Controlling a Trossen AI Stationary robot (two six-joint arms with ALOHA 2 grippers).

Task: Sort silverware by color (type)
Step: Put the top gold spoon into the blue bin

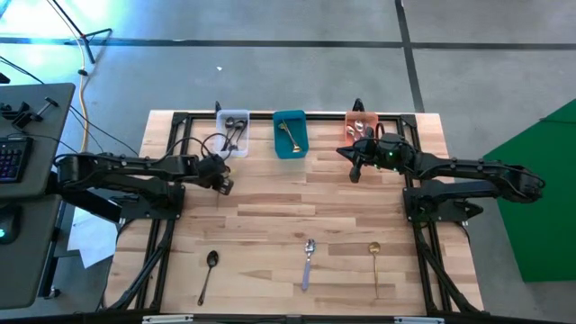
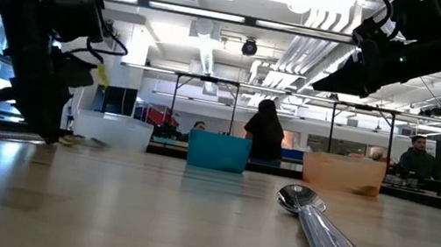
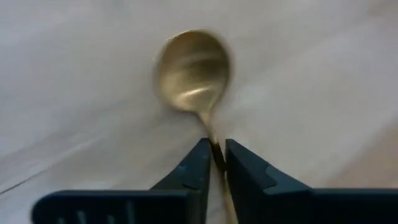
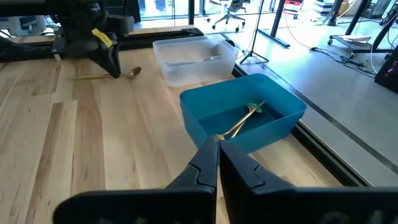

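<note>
Grip is taken by the left gripper [image 3: 214, 163], fingers pinching the slim gold metal spoon [image 3: 193, 71] flat on wood near the clear plastic bin [image 1: 235, 133]; a level lift is advised.

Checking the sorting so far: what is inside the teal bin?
Two gold spoons lie inside the teal bin; one's bowl end is hidden by the near wall and the right gripper's fingers.

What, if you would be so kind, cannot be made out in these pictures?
- Clear bin contents, high view: a small dark tangle, uncountable.
- Gold spoon handle, left wrist view: hidden behind left hand.
- Orange bin contents, low view: hidden by its wall.
</note>
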